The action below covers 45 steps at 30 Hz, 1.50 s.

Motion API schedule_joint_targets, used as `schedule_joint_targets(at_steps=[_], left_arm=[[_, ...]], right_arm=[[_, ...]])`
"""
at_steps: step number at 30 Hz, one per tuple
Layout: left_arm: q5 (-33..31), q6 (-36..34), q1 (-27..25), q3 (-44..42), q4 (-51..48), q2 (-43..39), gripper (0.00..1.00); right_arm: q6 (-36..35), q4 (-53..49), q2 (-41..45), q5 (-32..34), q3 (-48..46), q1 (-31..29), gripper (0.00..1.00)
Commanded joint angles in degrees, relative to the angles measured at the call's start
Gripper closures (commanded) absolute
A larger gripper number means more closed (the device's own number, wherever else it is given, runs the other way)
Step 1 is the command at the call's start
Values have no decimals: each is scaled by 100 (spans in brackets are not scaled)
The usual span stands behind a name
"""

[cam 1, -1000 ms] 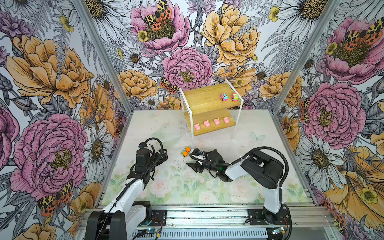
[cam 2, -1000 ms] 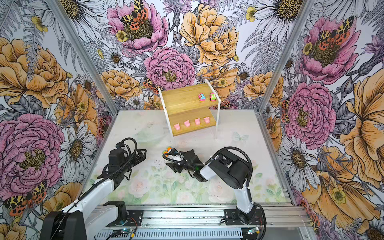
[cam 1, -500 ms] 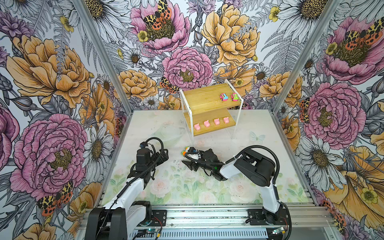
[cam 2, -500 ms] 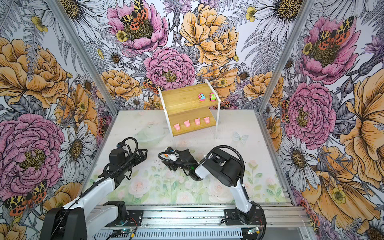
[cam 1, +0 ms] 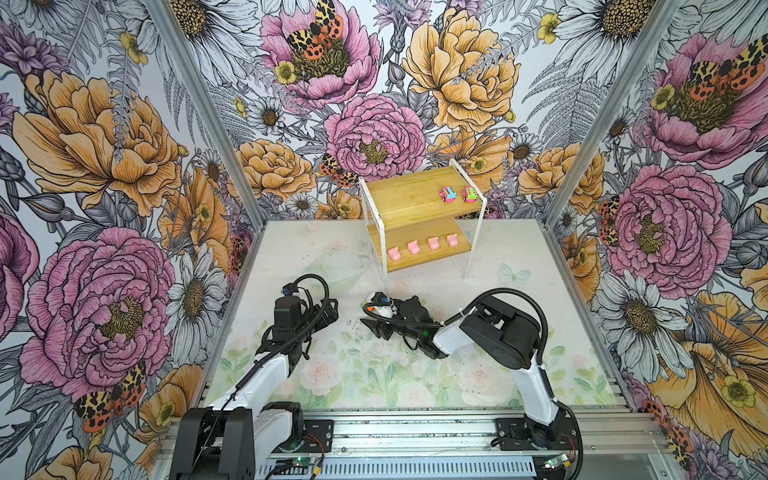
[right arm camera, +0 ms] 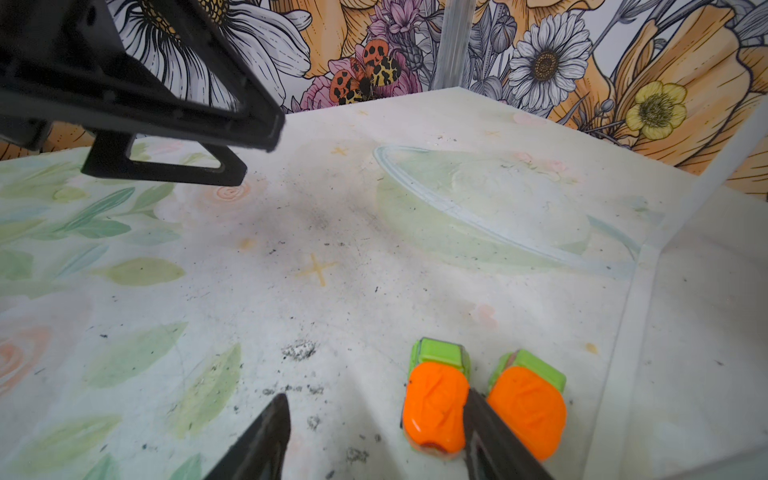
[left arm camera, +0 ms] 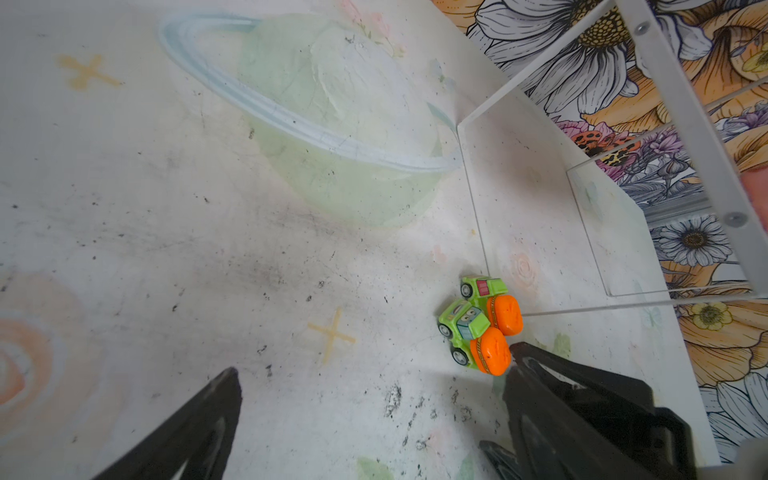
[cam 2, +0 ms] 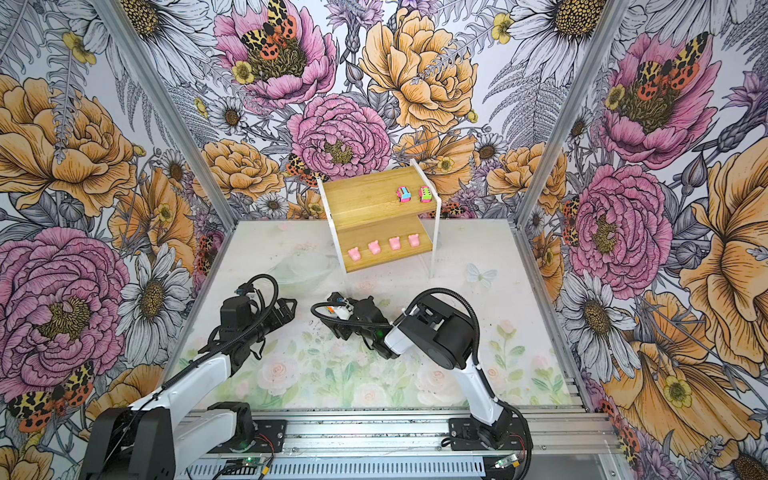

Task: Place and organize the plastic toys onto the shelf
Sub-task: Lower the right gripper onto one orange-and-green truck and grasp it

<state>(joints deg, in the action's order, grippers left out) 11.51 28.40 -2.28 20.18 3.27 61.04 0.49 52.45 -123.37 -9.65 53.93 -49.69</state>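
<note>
Right end effector (right arm camera: 376, 397) part-open, one finger wedged between touching orange-and-green cars (right arm camera: 436, 399) on desk (right arm camera: 291, 291), isolating one for pick; left end effector (left arm camera: 374, 359) wide, empty, clear; shelf (cam 1: 415, 199) upper tier has room beside pink cars (cam 1: 447, 194)

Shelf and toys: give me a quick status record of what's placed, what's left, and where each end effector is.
shelf upper tier: two pink cars, side by side at the right end
lower tier: four pink pig figures in a row
table: two orange-and-green cars, side by side in front of the shelf
right end effector: open, one finger between the cars, one car inside the jaws
left end effector: open, empty, apart from the cars
</note>
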Motion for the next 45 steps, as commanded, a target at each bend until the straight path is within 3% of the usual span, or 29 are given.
schedule_joint_targets(at_steps=[1,10,24,45], left_arm=[[34,-151,9,63,28,44,1],[20,-171,24,78,84,127,1],[62,-172,39,73,87,141,1],[102,-265,85,82,-28,72,1]], right_arm=[[55,-144,-173,77,201,8,34],[37,-314,-302,26,451,12,34],[197,-330,-350,610,627,-5,34],[302,-720,-648,866,1178,-137,34]])
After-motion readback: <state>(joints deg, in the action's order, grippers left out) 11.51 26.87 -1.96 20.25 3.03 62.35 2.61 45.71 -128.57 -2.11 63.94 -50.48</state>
